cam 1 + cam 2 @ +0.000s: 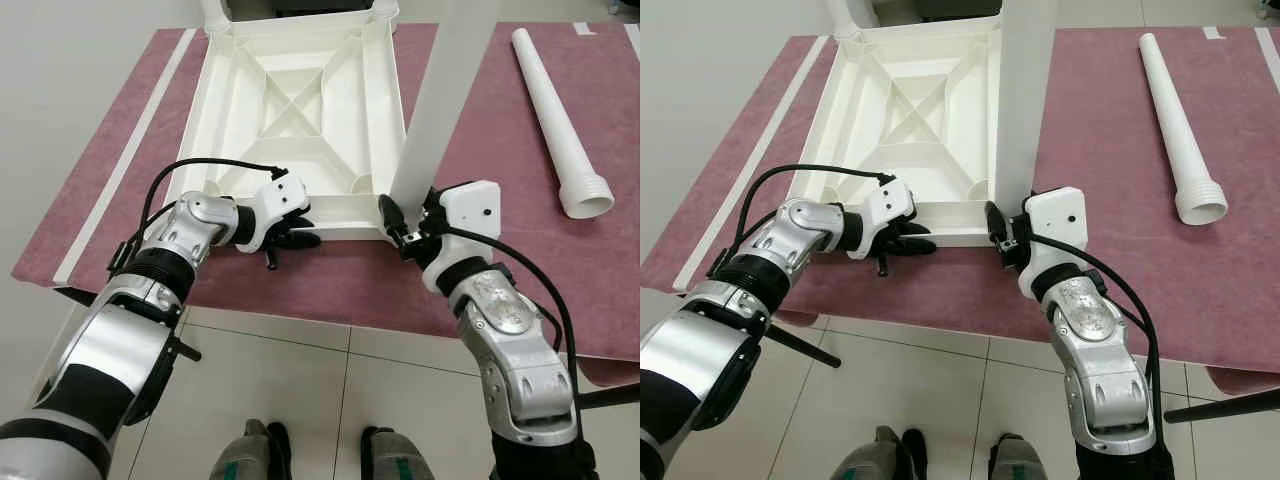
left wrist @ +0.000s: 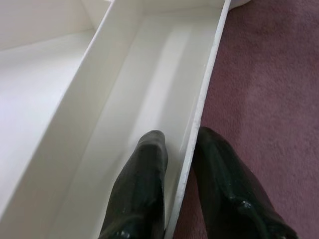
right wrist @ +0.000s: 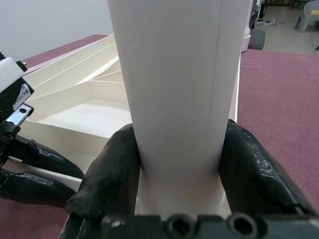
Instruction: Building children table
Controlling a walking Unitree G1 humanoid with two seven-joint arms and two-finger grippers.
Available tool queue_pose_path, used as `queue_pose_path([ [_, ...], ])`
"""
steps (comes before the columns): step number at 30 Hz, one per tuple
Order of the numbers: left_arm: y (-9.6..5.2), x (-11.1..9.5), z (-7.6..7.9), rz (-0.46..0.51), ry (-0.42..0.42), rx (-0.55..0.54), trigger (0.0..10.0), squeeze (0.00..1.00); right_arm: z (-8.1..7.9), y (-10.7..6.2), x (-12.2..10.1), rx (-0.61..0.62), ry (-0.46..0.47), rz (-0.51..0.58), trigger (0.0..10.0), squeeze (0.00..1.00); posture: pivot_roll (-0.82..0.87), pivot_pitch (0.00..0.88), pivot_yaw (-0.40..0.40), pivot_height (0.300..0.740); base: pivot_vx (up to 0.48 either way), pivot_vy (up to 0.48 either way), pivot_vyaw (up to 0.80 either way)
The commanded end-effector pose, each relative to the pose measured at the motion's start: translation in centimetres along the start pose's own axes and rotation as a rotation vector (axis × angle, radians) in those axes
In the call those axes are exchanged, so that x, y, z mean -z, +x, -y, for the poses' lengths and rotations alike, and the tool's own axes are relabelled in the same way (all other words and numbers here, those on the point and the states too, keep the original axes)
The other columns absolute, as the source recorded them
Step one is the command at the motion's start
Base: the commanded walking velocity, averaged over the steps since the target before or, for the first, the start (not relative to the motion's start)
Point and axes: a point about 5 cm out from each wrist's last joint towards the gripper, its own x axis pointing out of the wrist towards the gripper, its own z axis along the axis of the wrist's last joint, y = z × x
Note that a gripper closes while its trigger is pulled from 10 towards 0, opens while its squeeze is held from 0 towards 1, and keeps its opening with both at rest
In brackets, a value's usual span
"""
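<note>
A white table top (image 1: 223,120) lies upside down on a maroon mat, its ribbed underside facing up. My left gripper (image 1: 298,237) is open around its near rim (image 2: 203,102), with one finger (image 2: 147,164) inside the wall and the other outside. A white table leg (image 1: 445,95) stands upright at the top's near right corner. My right gripper (image 1: 398,226) is shut around the base of this leg (image 3: 179,74), a finger (image 3: 112,169) on each side. A second white leg (image 1: 553,108) lies flat on the mat to the right.
The maroon mat (image 1: 500,250) ends just in front of my grippers, with grey tiled floor (image 1: 330,390) below. My feet (image 1: 320,455) stand close to that edge. A white strip (image 1: 120,170) runs along the mat's left side. A black rod (image 1: 610,397) sticks out at the lower right.
</note>
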Motion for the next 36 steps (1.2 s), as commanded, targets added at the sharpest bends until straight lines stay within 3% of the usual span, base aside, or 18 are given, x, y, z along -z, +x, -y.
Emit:
queue_pose_path([
  [1,0.9,-1.5,0.5,0.11,-0.051,0.012,10.0,0.0,0.0,0.5,-0.5,0.008,-0.015,0.034,10.0,0.0,-0.14,0.185,0.158,0.74,0.0,0.0,0.0],
  [7,1.4,-1.7,1.1,0.068,-0.029,0.026,10.0,0.0,0.4,1.0,-0.7,0.029,-0.028,0.048,10.0,0.0,-0.13,0.175,0.169,0.74,0.0,0.0,0.0],
  [10,0.1,-0.5,2.4,0.015,-0.033,0.049,10.0,0.0,1.1,1.0,-0.3,0.076,-0.082,0.041,10.0,0.0,-0.13,0.168,0.192,0.74,0.0,0.0,0.0],
  [18,-0.9,0.6,3.9,-0.009,-0.085,0.014,10.0,0.0,1.6,1.1,0.5,0.121,-0.133,0.007,10.0,0.0,-0.12,0.162,0.189,0.74,0.0,0.0,0.0],
  [20,-0.5,1.4,4.2,-0.024,-0.143,-0.092,10.0,0.0,2.5,1.1,1.2,0.146,-0.119,-0.049,10.0,0.0,-0.11,0.153,0.175,0.74,0.0,0.0,0.0],
  [23,-0.2,1.7,4.1,-0.037,-0.15,-0.13,10.0,0.0,2.8,1.1,1.2,0.144,-0.091,-0.053,10.0,0.0,-0.11,0.151,0.169,0.74,0.0,0.0,0.0],
  [26,0.7,2.6,4.0,-0.09,-0.154,-0.199,10.0,0.0,3.8,-0.2,1.3,0.105,-0.042,-0.059,10.0,0.0,-0.13,0.148,0.167,0.74,0.0,0.0,0.0],
  [36,0.2,2.7,4.0,-0.133,-0.154,-0.242,10.0,0.0,4.4,-1.8,2.5,0.066,-0.007,-0.128,10.0,0.0,-0.15,0.154,0.182,0.74,0.0,0.0,0.0],
])
